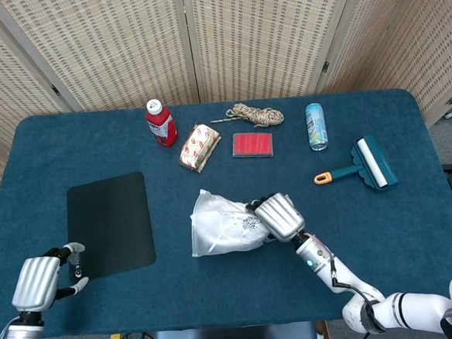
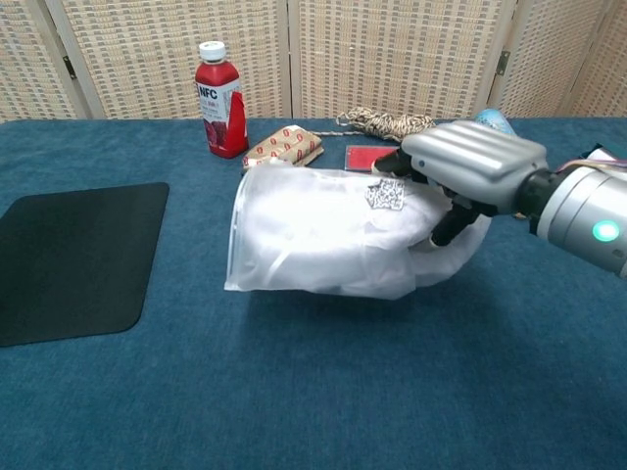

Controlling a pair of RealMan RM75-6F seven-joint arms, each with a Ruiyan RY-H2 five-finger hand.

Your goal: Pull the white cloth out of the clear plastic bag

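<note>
My right hand point(image 1: 278, 215) point(image 2: 468, 166) grips the right end of the clear plastic bag point(image 1: 219, 232) point(image 2: 313, 230) and holds it lifted off the blue table, its open mouth pointing left. The white cloth point(image 2: 323, 240) fills the inside of the bag. A small grey printed patch point(image 2: 385, 194) shows on the bag just beside my fingers. My left hand point(image 1: 40, 281) hovers at the near left of the table, fingers apart, holding nothing; only the head view shows it.
A black mat point(image 1: 110, 224) point(image 2: 69, 255) lies at the left. Along the back stand a red bottle point(image 1: 160, 123) point(image 2: 220, 99), a wrapped packet point(image 1: 199, 146), a rope coil point(image 1: 255, 115), a red box point(image 1: 252, 144), a can point(image 1: 316, 126) and a lint roller point(image 1: 365, 166).
</note>
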